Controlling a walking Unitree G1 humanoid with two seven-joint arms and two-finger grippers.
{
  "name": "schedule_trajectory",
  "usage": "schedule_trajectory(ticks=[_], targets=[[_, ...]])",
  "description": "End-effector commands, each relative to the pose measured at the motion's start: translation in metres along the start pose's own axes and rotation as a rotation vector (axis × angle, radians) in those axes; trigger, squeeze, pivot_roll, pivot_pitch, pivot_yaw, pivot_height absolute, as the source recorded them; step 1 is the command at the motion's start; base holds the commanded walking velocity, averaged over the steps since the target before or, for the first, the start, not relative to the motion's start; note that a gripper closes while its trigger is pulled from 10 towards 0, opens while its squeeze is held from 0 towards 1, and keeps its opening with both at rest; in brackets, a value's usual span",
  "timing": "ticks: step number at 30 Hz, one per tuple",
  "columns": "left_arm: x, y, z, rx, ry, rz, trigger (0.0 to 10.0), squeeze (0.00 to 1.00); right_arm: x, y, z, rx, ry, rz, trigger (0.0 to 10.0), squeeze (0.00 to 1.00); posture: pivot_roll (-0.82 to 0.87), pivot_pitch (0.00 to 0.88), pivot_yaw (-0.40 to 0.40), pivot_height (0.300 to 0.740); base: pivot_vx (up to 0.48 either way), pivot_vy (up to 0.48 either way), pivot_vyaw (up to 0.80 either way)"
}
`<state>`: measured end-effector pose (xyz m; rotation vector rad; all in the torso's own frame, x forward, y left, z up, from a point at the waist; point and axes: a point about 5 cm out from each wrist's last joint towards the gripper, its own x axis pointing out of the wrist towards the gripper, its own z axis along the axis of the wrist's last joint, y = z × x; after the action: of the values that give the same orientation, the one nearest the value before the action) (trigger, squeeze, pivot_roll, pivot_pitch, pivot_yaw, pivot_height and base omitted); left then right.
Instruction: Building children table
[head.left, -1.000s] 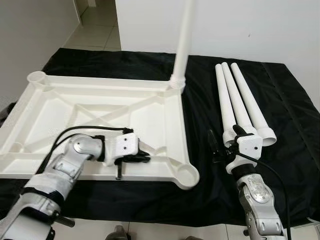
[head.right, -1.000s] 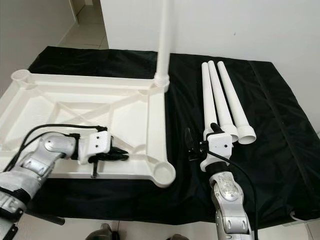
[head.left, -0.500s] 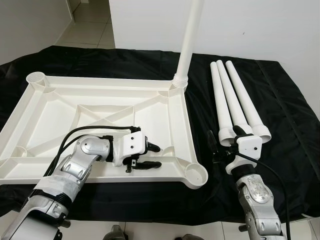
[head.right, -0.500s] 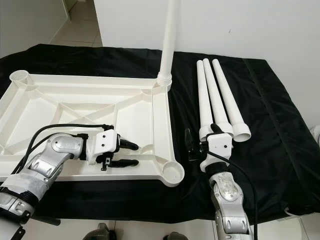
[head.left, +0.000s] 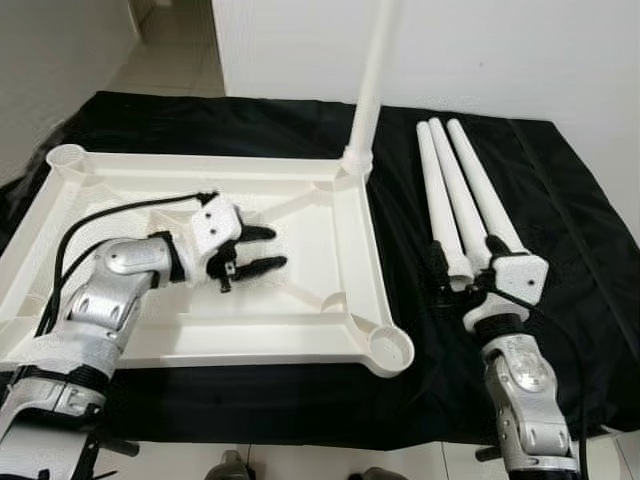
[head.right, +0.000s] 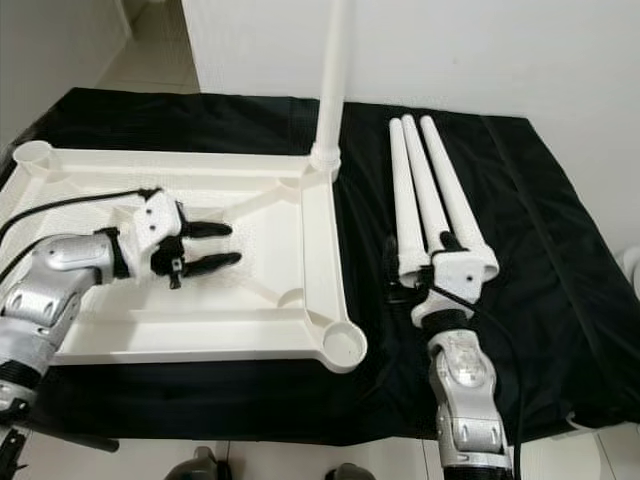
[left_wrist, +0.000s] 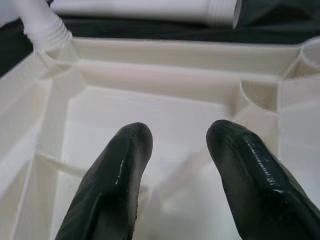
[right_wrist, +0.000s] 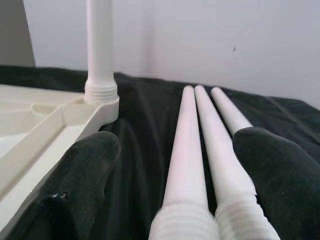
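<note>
The white table top (head.left: 200, 166) lies upside down on a black cloth. One white leg (head.left: 367, 90) stands upright, screwed into its far right corner socket. Three loose legs (head.left: 455, 190) lie side by side to the right of it. My left gripper (head.left: 275, 248) hovers open over the middle of the table top's ribbed underside, with nothing between its fingers (left_wrist: 125, 155). My right gripper (head.left: 466, 262) is open at the threaded near ends of the loose legs (right_wrist: 195, 150), its fingers to either side of them.
The black cloth (head.left: 570, 210) covers the whole work surface up to a white wall. Open sockets sit at the table top's near right corner (head.left: 390, 348) and far left corner (head.left: 68, 155). Tiled floor (head.left: 175, 40) lies beyond at the far left.
My left gripper has risen from the table top's near rim and moved back toward its middle, now open. My right gripper has edged forward to the leg ends. The camera shifted slightly.
</note>
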<state>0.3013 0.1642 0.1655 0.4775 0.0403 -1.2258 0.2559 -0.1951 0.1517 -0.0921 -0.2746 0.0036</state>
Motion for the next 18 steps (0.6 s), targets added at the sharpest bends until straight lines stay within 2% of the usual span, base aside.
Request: schedule_trajectory(ticks=[1,3,5,8,18], targets=[[0.004,-0.015,-0.004,-0.001,0.029,-0.067,10.0,0.0,0.001,-0.001,-0.001,0.009,0.009,-0.013,10.0,0.0,0.06,0.053,-0.032,0.74,0.0,0.0,0.0],[0.004,-0.015,-0.004,-0.001,0.029,-0.067,10.0,0.0,0.001,-0.001,-0.001,0.009,0.009,-0.013,10.0,0.0,0.06,0.053,-0.032,0.74,0.0,0.0,0.0],[0.011,-0.022,-0.011,0.01,0.069,-0.06,10.0,0.0,0.002,0.0,-0.001,0.009,0.009,-0.005,10.0,0.0,0.05,0.055,-0.031,0.74,0.0,0.0,0.0],[0.016,-0.025,-0.012,0.012,0.073,-0.068,10.0,0.0,0.002,0.001,-0.001,0.007,0.008,0.001,10.0,0.0,0.05,0.059,-0.033,0.74,0.0,0.0,0.0],[0.023,-0.047,-0.011,0.023,0.093,-0.166,10.0,0.0,-0.002,0.0,-0.004,0.008,0.025,-0.009,10.0,0.0,0.05,0.077,-0.029,0.74,0.0,0.0,0.0]])
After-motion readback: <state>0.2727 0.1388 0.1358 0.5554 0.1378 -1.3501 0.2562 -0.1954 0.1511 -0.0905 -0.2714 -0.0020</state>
